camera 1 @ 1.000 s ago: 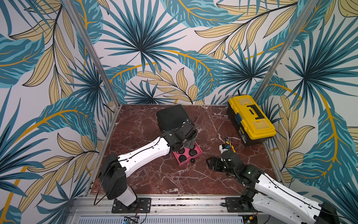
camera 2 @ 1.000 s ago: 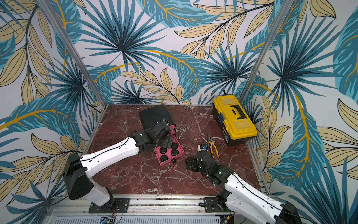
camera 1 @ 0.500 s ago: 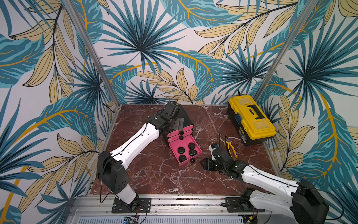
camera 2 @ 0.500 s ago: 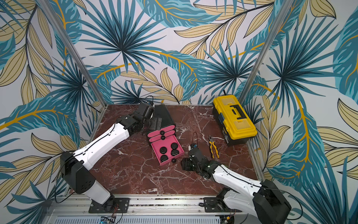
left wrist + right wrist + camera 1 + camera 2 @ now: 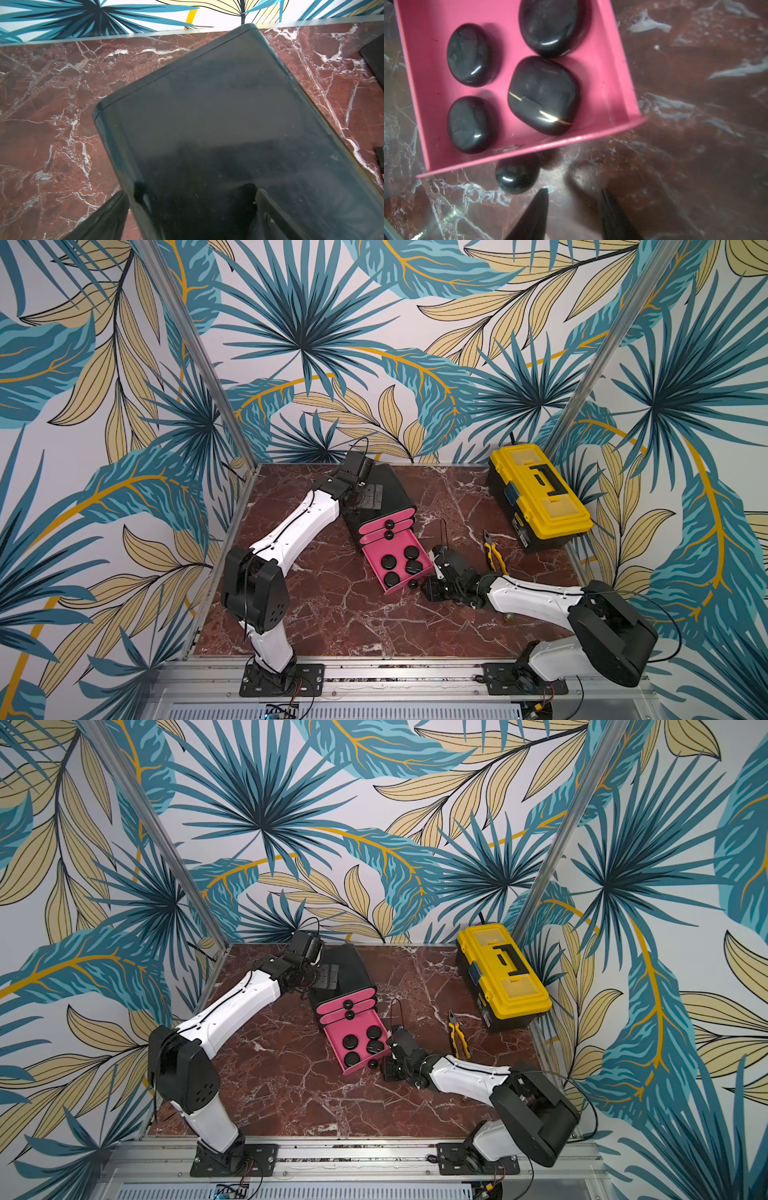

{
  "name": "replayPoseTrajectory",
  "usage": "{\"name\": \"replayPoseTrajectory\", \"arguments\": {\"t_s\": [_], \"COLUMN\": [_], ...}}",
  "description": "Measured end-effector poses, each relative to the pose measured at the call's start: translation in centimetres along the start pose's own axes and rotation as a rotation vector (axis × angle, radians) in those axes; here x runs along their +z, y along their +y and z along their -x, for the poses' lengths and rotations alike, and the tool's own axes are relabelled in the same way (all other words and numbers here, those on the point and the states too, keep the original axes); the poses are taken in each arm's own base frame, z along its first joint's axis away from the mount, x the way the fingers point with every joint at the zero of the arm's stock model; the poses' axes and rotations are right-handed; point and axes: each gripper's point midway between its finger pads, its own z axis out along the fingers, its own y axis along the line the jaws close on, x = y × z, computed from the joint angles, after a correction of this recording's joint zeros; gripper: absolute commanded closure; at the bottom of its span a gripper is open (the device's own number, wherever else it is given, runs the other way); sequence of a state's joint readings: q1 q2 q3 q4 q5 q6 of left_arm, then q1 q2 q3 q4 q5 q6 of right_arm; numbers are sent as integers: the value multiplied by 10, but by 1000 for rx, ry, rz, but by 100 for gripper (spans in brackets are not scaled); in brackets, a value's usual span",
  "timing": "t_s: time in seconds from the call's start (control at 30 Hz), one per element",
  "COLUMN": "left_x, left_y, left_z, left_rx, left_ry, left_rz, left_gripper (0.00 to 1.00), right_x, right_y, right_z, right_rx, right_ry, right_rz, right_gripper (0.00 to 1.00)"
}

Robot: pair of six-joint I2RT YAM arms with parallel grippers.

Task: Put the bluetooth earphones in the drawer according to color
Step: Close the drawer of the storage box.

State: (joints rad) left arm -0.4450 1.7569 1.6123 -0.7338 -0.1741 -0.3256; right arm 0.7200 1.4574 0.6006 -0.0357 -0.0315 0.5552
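The drawer [image 5: 392, 489] is a black cabinet with three pink drawers. Its bottom drawer [image 5: 374, 548] is pulled out and holds several black bluetooth earphones [image 5: 389, 560] [image 5: 544, 95]. My right gripper [image 5: 430, 589] [image 5: 574, 195] sits low at the front right corner of that open drawer, beside its black knob [image 5: 517, 176]. Its jaws are narrowly apart with only bare marble between them. My left gripper [image 5: 365, 497] [image 5: 191, 192] is open wide over the cabinet's top at the back. One of its fingers [image 5: 108, 216] hangs past the cabinet's side.
A yellow-and-black toolbox [image 5: 540, 497] stands at the back right. Yellow-handled pliers [image 5: 494, 551] lie between it and my right arm. Patterned walls close the table [image 5: 332, 614] on three sides.
My left arm has pulled back from above the open drawer to the cabinet's top. My right gripper has slid left to the drawer's front corner, and its jaws have narrowed.
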Motion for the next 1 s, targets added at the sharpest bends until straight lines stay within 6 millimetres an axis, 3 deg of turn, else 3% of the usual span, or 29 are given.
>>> {"name": "replayPoseTrajectory", "arguments": {"t_s": [0.37, 0.63, 0.77, 1.0], "left_x": [3, 4, 4, 4], "left_y": [-2, -2, -2, -1], "left_z": [-1, 0, -1, -1], "left_rx": [-11, -13, -13, -18], "left_ry": [-26, -36, -40, -46], "left_rz": [-23, -26, -27, -35], "left_gripper": [0, 0, 0, 0], "right_x": [20, 24, 20, 19], "right_y": [31, 33, 38, 63], "right_z": [12, 26, 43, 90], "right_rx": [-45, -13, 1, 15], "right_ry": [-41, -82, -128, -223], "right_rz": [70, 33, 27, 43], "right_gripper": [61, 63, 64, 64]}}
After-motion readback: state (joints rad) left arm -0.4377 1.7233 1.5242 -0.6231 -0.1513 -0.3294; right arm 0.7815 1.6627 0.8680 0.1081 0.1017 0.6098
